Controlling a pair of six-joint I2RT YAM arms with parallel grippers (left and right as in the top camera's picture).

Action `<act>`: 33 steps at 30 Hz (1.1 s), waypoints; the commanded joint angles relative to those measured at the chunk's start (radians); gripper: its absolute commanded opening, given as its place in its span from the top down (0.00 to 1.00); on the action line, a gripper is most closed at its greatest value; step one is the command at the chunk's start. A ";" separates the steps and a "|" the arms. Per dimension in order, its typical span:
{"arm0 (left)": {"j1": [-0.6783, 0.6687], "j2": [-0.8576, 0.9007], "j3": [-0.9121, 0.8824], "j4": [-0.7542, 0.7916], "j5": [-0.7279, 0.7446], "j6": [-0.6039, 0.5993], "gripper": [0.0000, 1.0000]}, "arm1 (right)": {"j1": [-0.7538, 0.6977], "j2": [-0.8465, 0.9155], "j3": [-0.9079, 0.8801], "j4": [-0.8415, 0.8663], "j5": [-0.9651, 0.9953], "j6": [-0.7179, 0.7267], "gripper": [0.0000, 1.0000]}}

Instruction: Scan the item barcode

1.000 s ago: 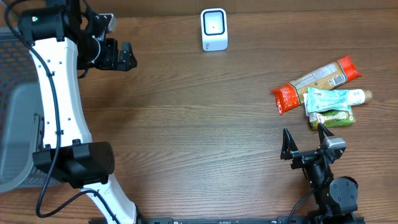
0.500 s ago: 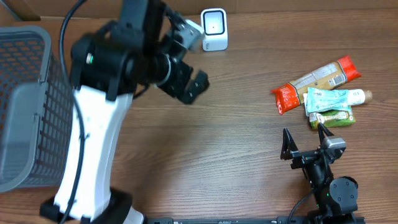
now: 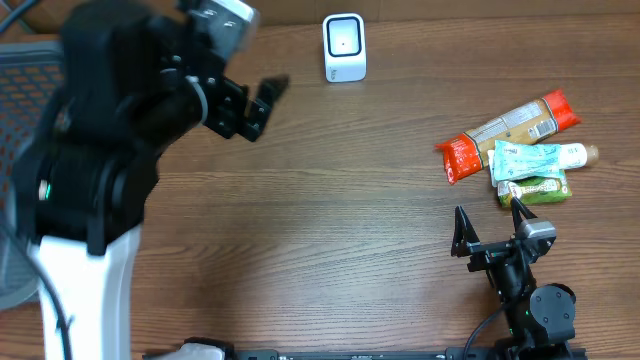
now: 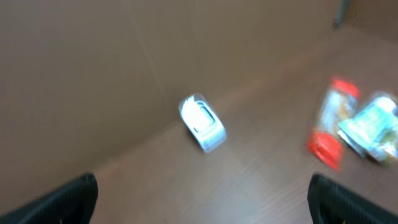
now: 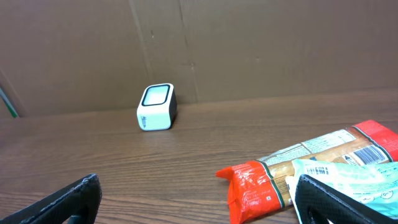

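Spreading across every view is a wooden table [image 3: 330, 220]. Over its left side looms the black-and-white left arm [image 3: 90, 180], with a grey mesh basket [image 3: 20, 60] partly hidden at the far-left edge. The left gripper [image 3: 262, 105] hangs with its jaws spread wide and nothing between them. At the near right edge, the right gripper [image 3: 488, 225] is just as wide apart and empty. Beyond it, three items lie touching in a cluster: a red-and-tan packet [image 3: 510, 128], a teal-and-white tube [image 3: 535, 157] and a small green packet [image 3: 540, 188]. The white barcode scanner [image 3: 344, 47] stands at the far edge, well apart from them.
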 commanded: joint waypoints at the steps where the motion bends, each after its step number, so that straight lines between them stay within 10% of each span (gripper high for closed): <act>1: 0.060 -0.171 -0.273 0.207 0.070 0.050 0.00 | 0.006 -0.011 -0.011 0.002 -0.008 0.000 0.00; 17: 0.161 -0.912 -1.661 1.272 0.074 0.253 0.00 | 0.006 -0.011 -0.011 0.002 -0.008 0.000 0.00; 33: 0.252 -1.376 -1.986 0.996 0.047 0.275 0.00 | 0.006 -0.011 -0.011 0.002 -0.008 0.000 0.00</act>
